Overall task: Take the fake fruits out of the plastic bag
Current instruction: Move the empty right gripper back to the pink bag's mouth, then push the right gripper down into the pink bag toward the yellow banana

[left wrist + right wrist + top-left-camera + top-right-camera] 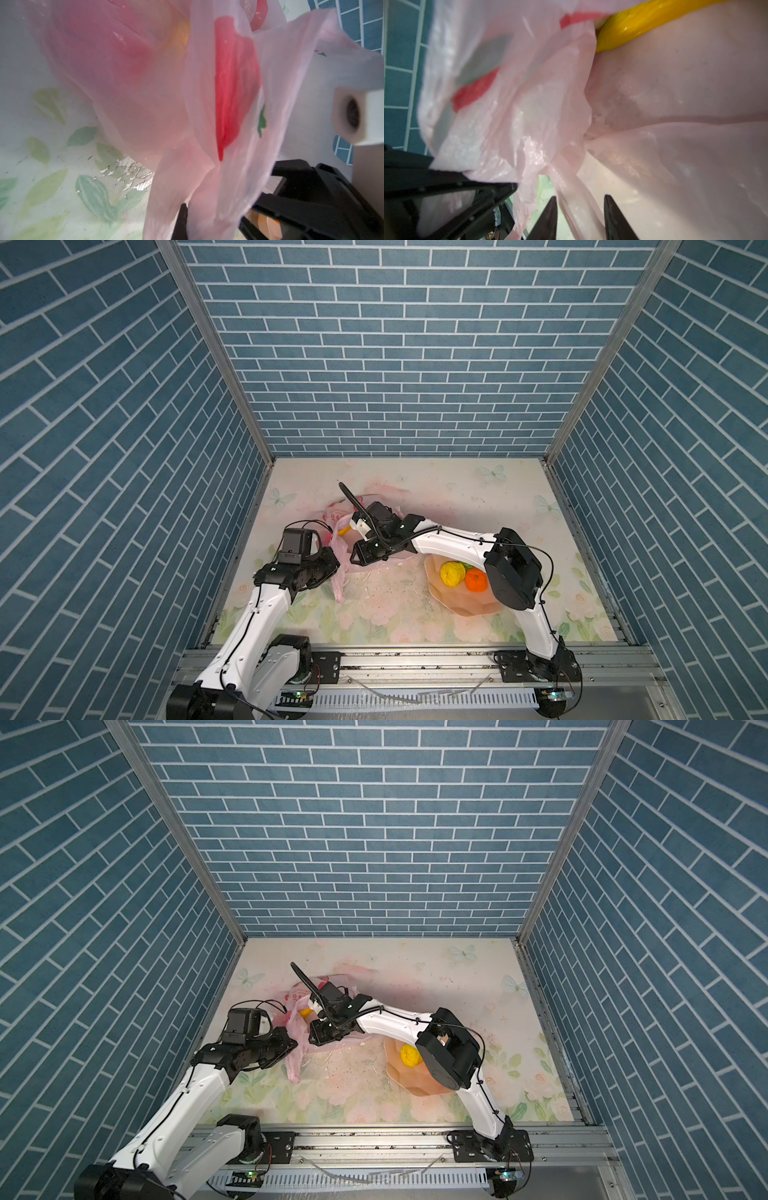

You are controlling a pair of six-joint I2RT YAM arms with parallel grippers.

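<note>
At the left, the left hand (335,568) is pinched together on a fold of the plastic bag (332,514), lifting that side of the mouth off the surface (395,614). Just right of it, the right hand (580,199) pokes into the opening with its fingers apart and a strip of film lying between them. From here I can't be sure that strip isn't snagged. The banana (633,27) lies deeper in, beyond the tips.

I'd judge the step to be spreading the bag's mouth open. To do it well, the left hand should hold the mouth high and taut. The right should slip clear of the loose film, reach further in, close across the banana's middle and back out the way it entered.

Further right, the peach bowl (453,605) holds the wrinkly yellow fruit (452,573), the tangerine (476,580) and a sliver of green.

The surface is a pale floral sheet, scuffed and flaking near the bag. Blue brick-patterned walls (395,364) close in three sides, and an aluminium rail (415,659) at the front carries both arms.
</note>
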